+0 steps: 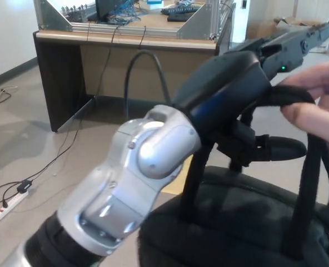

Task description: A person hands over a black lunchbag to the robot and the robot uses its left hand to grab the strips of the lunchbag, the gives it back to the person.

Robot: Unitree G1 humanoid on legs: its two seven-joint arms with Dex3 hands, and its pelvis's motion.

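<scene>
Left robot hand (264, 147) sits spread around the straps (298, 100); should curl tight before the person's hand (314, 105) lets go.

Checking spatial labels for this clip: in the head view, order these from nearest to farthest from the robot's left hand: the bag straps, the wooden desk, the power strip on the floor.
1. Bag straps, right at the left hand.
2. Wooden desk, behind it.
3. Power strip, far left on the floor.

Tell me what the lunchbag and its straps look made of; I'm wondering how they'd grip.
The lunchbag looks like soft matte black fabric, probably woven nylon or polyester: dull, no shine, slightly sagging top. The straps seem to be flat black webbing, bending limply over the person's hand. Blur hides any weave.
</scene>
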